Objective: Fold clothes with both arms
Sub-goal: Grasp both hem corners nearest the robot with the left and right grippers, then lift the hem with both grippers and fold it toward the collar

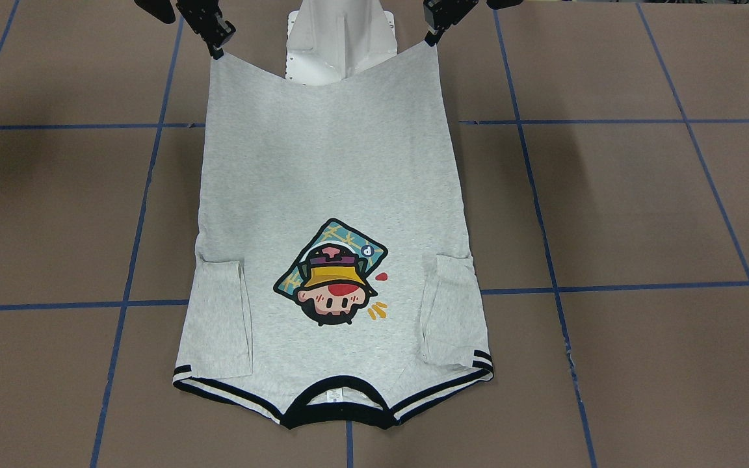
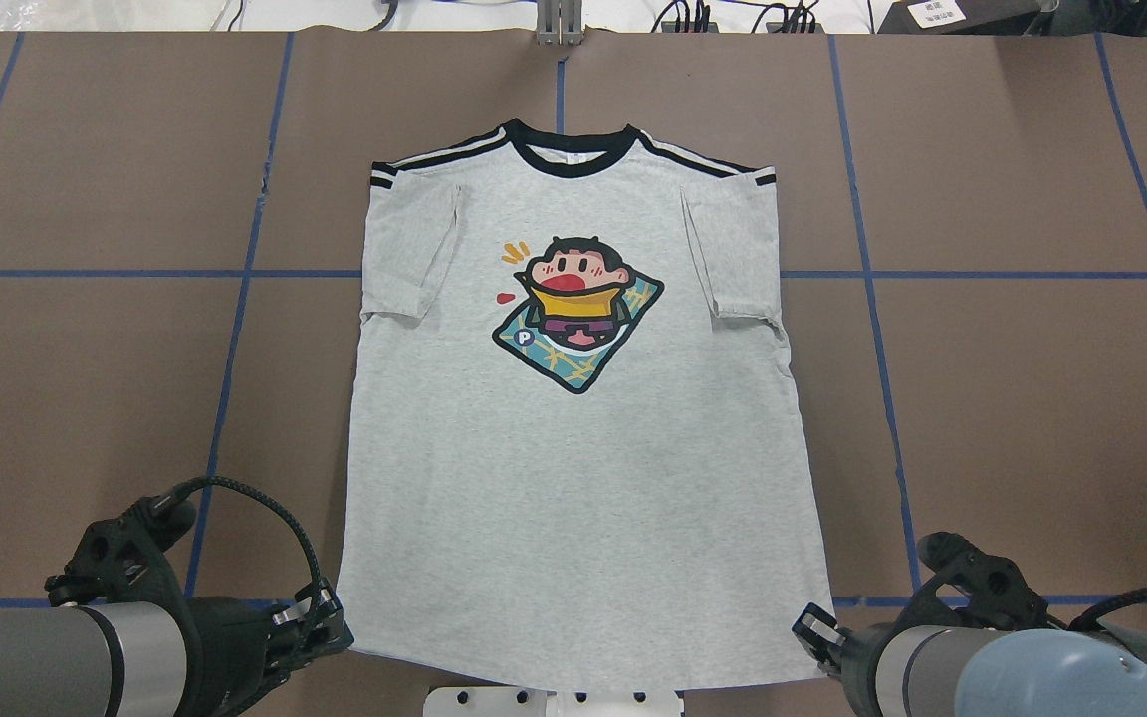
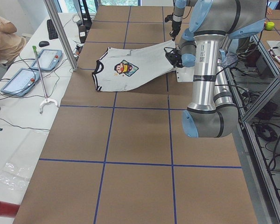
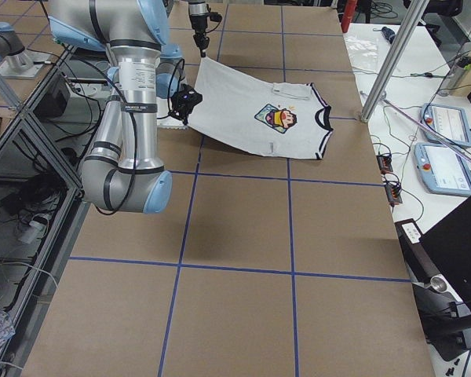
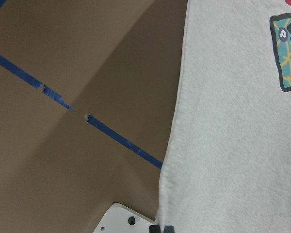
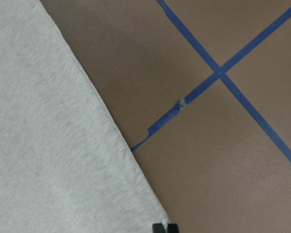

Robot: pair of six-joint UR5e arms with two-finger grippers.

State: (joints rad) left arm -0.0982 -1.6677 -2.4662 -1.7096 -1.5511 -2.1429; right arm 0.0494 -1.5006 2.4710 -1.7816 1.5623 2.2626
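A: Where is the T-shirt (image 2: 573,478) seen?
B: It is spread print-up mid-frame in the overhead view on the brown worktop (image 2: 1032,398), collar toward the top (sleeves folded inward).
A: And the end effectors?
B: The left end effector (image 1: 432,38) is clamped on one hem corner, the right end effector (image 1: 217,51) on the other, and the hem is held raised.

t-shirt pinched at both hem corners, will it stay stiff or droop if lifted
Probably floppy: the hem of the T-shirt dips between the left gripper and right gripper. Likely light, since two corner pinches lift it. The folded-in sleeves may flop open.
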